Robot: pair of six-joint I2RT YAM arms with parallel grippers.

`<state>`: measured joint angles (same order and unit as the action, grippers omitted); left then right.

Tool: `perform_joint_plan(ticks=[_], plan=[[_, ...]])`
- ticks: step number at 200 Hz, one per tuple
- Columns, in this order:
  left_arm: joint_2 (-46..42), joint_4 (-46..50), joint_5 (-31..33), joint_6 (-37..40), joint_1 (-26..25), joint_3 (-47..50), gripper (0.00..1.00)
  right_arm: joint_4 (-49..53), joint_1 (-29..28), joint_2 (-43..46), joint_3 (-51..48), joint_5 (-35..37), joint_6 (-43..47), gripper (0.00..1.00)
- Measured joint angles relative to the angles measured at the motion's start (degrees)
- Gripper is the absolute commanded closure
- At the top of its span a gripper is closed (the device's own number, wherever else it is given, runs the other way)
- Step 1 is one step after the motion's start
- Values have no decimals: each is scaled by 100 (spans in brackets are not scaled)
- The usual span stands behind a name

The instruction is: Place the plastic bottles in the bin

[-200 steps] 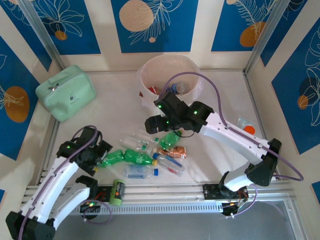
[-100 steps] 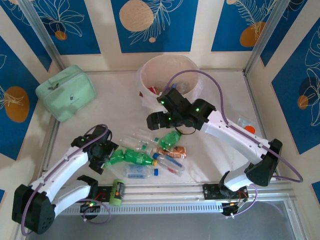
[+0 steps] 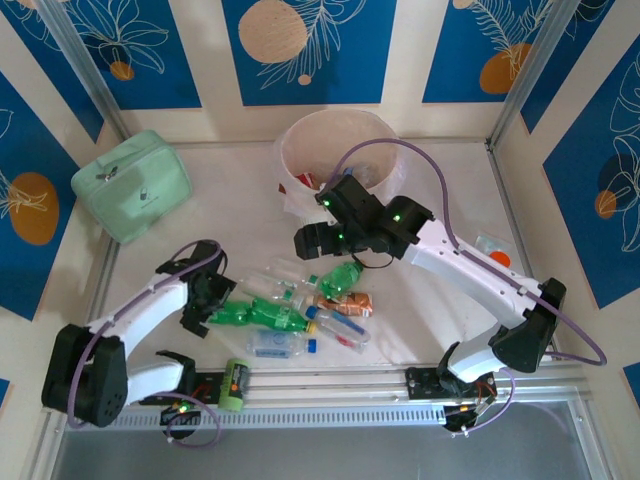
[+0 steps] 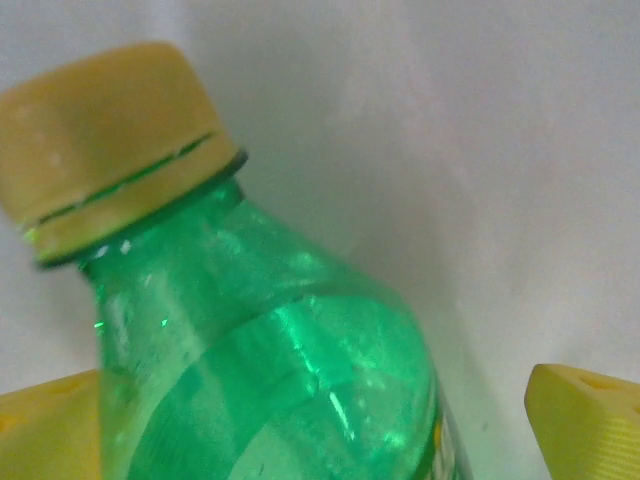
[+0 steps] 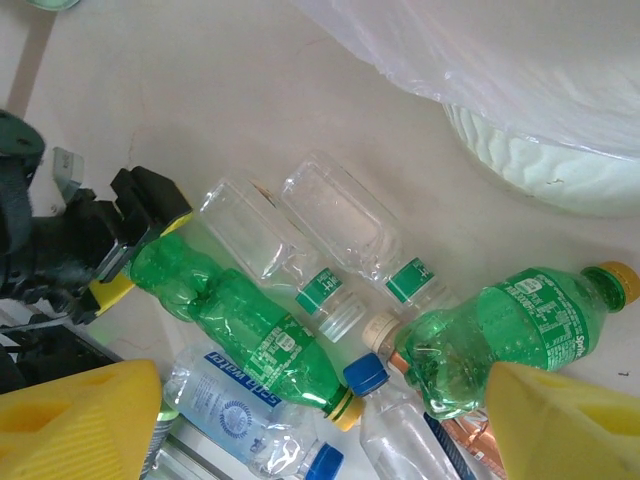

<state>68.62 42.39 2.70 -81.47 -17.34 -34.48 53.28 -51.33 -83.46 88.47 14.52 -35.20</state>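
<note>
1. left gripper (image 3: 208, 308) — we are finding its jaws standing wide apart, a yellow fingertip (image 4: 45, 435) on each side of a green bottle (image 4: 270, 370), not closed on it.
2. green bottle, the item in hand — it is lying on its side on the table (image 3: 230, 220), its upper body between those jaws and its yellow cap (image 4: 110, 150) reaching out past the fingertips.
3. right gripper (image 3: 308, 246) — its jaws are also standing apart and gripping nothing; it is hovering above the heap of bottles.
4. heap under the right jaws — a second green bottle (image 5: 510, 325) is lying just ahead of one fingertip. two clear bottles (image 5: 262, 248) are lying further ahead, and a blue-capped bottle (image 5: 385, 415) is showing lower down, between the two fingertips.
5. bin (image 3: 292, 150) — it is standing just beyond the right jaws and well apart from the left ones, its white liner (image 5: 500, 60) hanging over the rim.
6. handling, our judgement — we are taking these bottles to be empty. that is making them light, thin-walled, prone to denting under a hard squeeze, and smooth and round enough to be slipping or rolling out of a loose pinch. cap and neck are looking like the stiff parts.
7. where to take hold, our judgement — we are favouring the shoulder just below the neck, gripped across the width, where the left jaws are straddling now. a gentle closing is seeming enough.
</note>
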Motion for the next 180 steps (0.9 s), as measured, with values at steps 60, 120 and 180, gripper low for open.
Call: perform_joint_plan(ticks=[60,120,180], plan=[[400,-358,-31,254,133,-9,19,11,-2,0,4,-39,-103,22],[260,-452,-22,450,240,-72,28,-35,-7,140,-42,13,-260,25],[-511,-378,-11,896,614,-459,31,-361,-7,540,-125,-146,-520,25]])
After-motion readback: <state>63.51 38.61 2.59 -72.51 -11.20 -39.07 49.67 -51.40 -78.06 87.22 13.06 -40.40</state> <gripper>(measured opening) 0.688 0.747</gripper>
